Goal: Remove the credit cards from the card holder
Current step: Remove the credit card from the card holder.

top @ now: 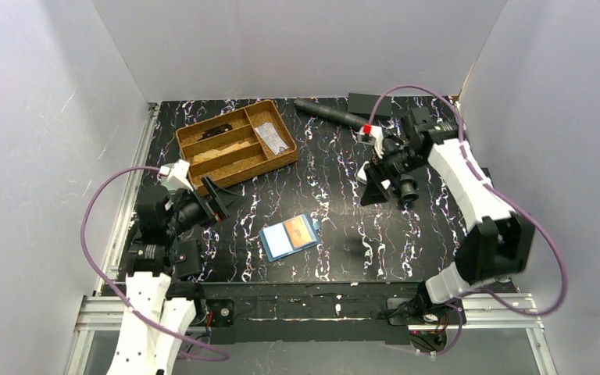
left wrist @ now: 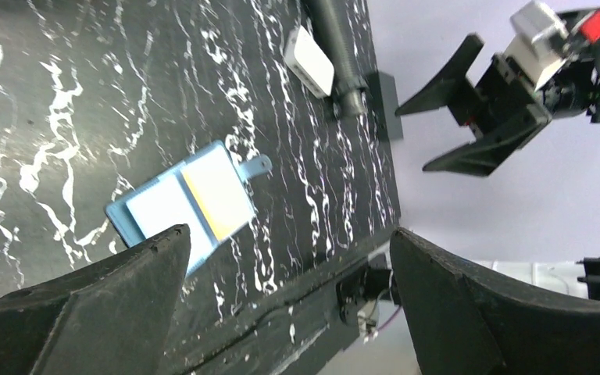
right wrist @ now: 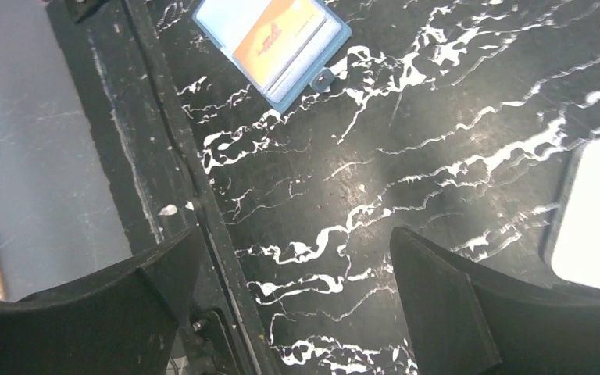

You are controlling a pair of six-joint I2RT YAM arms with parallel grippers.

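Credit cards [top: 291,235] sit in the card holder [top: 268,251], which neither arm touches. The left gripper [top: 220,199] has its jaws spread wide with nothing between them. It hangs above the tabletop [top: 344,250], to the left of the card holder and a little behind it. Its wrist view looks down between the two dark fingers [left wrist: 94,305] onto the open holder [left wrist: 125,220]. The right gripper [top: 375,187] also has its jaws wide apart and empty. It is raised over the tabletop, behind and to the right of the card holder and well apart from it.

The card holder lies flat and unfolded near the front edge of the black white-veined tabletop, roughly midway between the two arms. An orange-printed card [right wrist: 275,39] fills the half that carries the small side tab [right wrist: 324,78]. A pale whitish card [left wrist: 158,209] fills the other half.

A white rounded box [left wrist: 310,62] rests behind and to the right of the card holder, under the right gripper. A black ribbed cylinder [top: 332,113] lies farther behind the holder on that side. A wooden compartment tray [top: 244,175] stands behind and to the left of it.
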